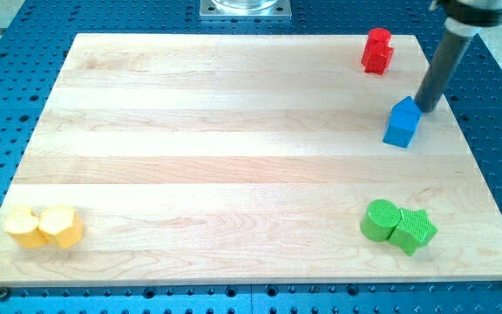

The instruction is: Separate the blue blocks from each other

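Observation:
One blue block (401,122), roughly a cube, sits at the right of the wooden board (234,148). A second blue block, with a pointed top, shows right behind it, touching it. My tip (423,108) is right beside the blue pair's upper right corner, touching or nearly touching it. The dark rod slants up to the view's top right.
Two red blocks (376,51), a round one and a star-like one, touch at the top right. Two green blocks, a round one (378,220) and a star-like one (413,230), touch at the bottom right. Two yellow blocks (24,228) (61,227) touch at the bottom left. A metal base (245,8) shows at the top.

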Controlling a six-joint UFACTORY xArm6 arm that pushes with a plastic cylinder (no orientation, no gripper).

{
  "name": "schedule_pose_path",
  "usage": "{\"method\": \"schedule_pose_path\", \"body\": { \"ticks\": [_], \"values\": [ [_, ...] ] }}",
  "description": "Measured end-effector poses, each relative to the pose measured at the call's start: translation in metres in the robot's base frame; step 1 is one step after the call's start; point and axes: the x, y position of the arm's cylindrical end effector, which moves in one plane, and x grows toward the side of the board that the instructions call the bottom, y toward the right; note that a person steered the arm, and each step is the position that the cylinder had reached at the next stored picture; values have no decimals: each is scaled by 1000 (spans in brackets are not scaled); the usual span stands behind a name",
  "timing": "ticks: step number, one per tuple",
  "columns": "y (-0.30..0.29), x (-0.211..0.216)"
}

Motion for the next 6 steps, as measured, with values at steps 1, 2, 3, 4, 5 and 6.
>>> {"method": "schedule_pose_path", "body": {
  "ticks": [1,2,3,4,5,6],
  "values": [
    [-32,26],
    [-97,31],
    [-174,31],
    [-110,15],
    [6,11],
    [24,60]
  ]
}}
